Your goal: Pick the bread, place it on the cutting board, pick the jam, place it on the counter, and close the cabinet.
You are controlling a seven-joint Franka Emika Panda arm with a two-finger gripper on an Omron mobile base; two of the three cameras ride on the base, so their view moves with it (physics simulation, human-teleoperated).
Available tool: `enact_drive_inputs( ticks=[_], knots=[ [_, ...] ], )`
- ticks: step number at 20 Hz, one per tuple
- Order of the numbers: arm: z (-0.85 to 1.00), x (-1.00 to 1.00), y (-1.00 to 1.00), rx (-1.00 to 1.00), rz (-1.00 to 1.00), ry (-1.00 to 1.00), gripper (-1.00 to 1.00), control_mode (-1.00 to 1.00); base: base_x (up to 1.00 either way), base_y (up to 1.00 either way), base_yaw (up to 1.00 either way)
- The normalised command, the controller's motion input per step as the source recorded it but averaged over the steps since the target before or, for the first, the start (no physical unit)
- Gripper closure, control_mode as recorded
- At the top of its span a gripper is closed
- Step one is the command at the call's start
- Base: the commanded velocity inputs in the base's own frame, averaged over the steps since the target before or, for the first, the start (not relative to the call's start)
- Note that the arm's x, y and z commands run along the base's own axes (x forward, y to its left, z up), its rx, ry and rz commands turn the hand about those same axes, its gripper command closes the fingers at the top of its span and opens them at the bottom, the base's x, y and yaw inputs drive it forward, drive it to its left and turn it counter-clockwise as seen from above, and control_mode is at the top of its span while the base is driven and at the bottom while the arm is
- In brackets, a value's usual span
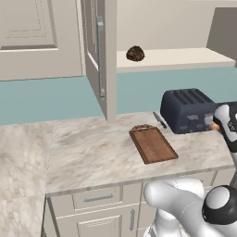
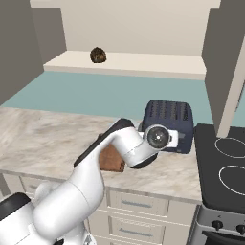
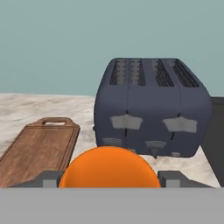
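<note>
Jam: small orange cylindrical jar (image 3: 109,168), held between the two dark fingertips of the gripper (image 3: 109,178), above the marbled beige stone counter (image 1: 88,152).
Direction: bare counter lies straight below, between the reddish-brown wooden cutting board (image 3: 37,151) and the dark blue four-slot toaster (image 3: 151,111).
Bread: dark brown lumpy loaf (image 1: 135,53) on the cabinet shelf, well apart.
</note>
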Motion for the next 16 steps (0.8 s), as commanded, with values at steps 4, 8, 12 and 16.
enact_drive_inputs(
  ticks=[4, 8, 12, 16],
  knots=[
    [-0.44, -0.03, -0.03, 0.0, 0.0, 0.0, 1.0, -1.0, 0.0, 0.0, 0.0],
    [-0.42, 0.0, -0.01, 0.0, 0.0, 0.0, 1.0, -1.0, 0.0, 0.0, 0.0],
    [-0.41, 0.0, -0.02, 0.0, 0.0, 0.0, 1.0, -1.0, 0.0, 0.0, 0.0],
    [-0.37, 0.0, -0.05, 0.0, 0.0, 0.0, 1.0, -1.0, 0.0, 0.0, 0.0]
  ],
)
